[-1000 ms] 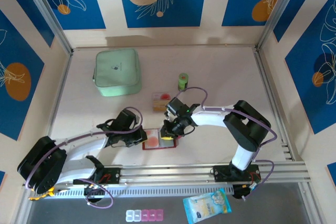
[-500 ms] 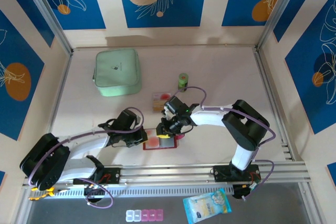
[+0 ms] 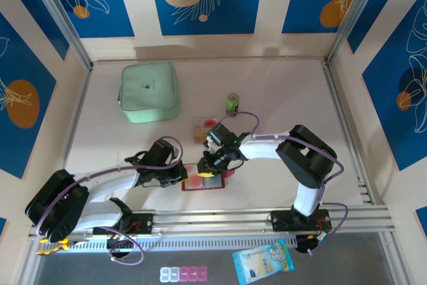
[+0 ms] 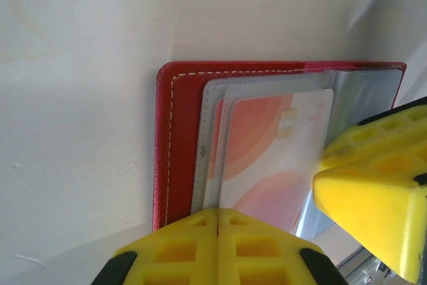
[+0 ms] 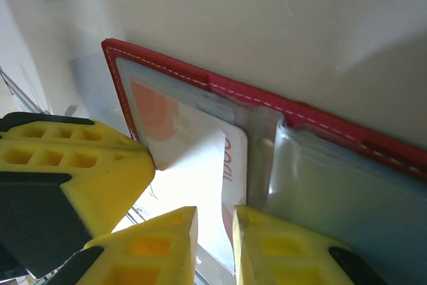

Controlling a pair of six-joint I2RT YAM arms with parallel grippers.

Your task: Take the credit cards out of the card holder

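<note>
Red card holder (image 4: 163, 145) lies open on table (image 3: 280, 111), between both grippers, near arm bases. Whitish card (image 4: 267, 158) with orange-red patches sits in clear sleeve (image 4: 213, 138). Left gripper (image 4: 217, 221): jaws together, tips on holder's edge. Right gripper (image 5: 215, 215): jaws narrowly apart astride card's edge; cannot tell if clamped. Second card (image 3: 204, 129) lies on table just beyond holder. Small green container (image 3: 232, 103) farther back. Mint-green case (image 3: 149, 91) well apart, back left.

Right end effector (image 5: 215, 217) narrowly parted over credit card (image 5: 200, 158) in card holder (image 5: 167, 65)
</note>
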